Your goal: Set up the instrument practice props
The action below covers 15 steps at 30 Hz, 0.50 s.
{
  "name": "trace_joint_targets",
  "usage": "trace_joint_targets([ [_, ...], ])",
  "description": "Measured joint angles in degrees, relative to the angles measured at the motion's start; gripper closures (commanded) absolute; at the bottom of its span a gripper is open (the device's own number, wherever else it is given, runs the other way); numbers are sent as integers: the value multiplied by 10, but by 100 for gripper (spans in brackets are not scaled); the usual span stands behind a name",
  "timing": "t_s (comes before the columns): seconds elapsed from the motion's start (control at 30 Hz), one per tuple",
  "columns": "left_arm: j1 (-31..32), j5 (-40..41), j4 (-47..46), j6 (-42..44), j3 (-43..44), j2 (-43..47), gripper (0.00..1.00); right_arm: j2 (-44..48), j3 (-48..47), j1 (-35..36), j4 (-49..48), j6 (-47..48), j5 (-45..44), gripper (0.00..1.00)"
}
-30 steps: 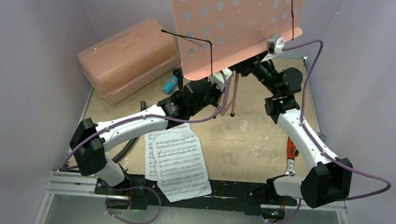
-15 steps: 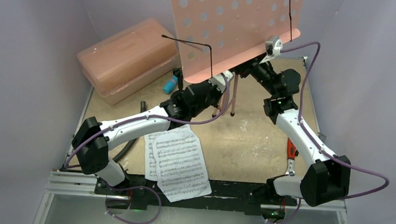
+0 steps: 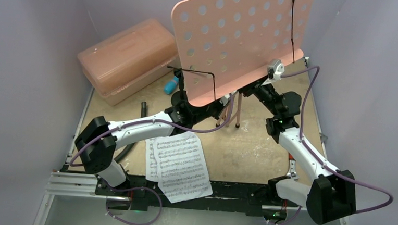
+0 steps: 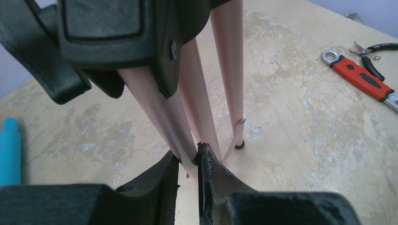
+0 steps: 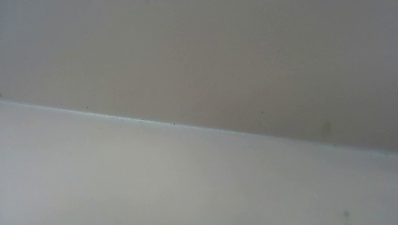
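Note:
The pink perforated music stand (image 3: 243,42) is upright at the back middle, its desk tilted back and its tripod legs (image 3: 237,107) reaching down to the table. My left gripper (image 4: 188,157) is shut on one pink leg (image 4: 159,117); a second leg's black foot (image 4: 240,146) rests on the table. My right arm's wrist (image 3: 275,69) reaches under the desk's right edge and its fingers are hidden; the right wrist view shows only a blank pale surface. Two sheet-music pages (image 3: 178,163) lie at the near edge. The cyan microphone (image 3: 172,83) lies by the case, also in the left wrist view (image 4: 9,150).
The large translucent pink case (image 3: 127,58) stands at the back left. A long black tube (image 3: 144,108) lies under my left arm. A red-handled wrench (image 4: 359,77) and pliers (image 4: 375,49) lie at the right edge. Walls close in on both sides.
The stand has come down and nearer, so its desk's top left corner now shows. Both arms have drawn back toward me with it. The pages and microphone have not moved.

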<state>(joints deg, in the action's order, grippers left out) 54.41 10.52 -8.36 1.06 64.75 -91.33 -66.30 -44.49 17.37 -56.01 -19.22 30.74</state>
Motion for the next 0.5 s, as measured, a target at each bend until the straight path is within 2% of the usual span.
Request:
trace_joint_targets([
  [0.1, 0, -16, -4, -2, -6, 5, 100, 10, 5, 0, 5, 1, -1, 100],
  [0.23, 0, -45, -51, -6, -56, 35, 92, 22, 12, 1, 9, -9, 1, 100],
  [0.3, 0, -56, -74, -11, -83, 52, 81, 28, 18, 3, 9, -15, 1, 100],
  [0.4, -1, -67, -98, -19, -114, 76, 57, 35, 19, 5, 9, -24, 2, 100],
  [0.43, -2, -66, -99, -21, -121, 82, 52, 37, 18, 5, 9, -26, 0, 100],
  [0.5, -9, -64, -98, -31, -136, 88, 49, 43, 18, 3, 9, -29, -2, 100],
])
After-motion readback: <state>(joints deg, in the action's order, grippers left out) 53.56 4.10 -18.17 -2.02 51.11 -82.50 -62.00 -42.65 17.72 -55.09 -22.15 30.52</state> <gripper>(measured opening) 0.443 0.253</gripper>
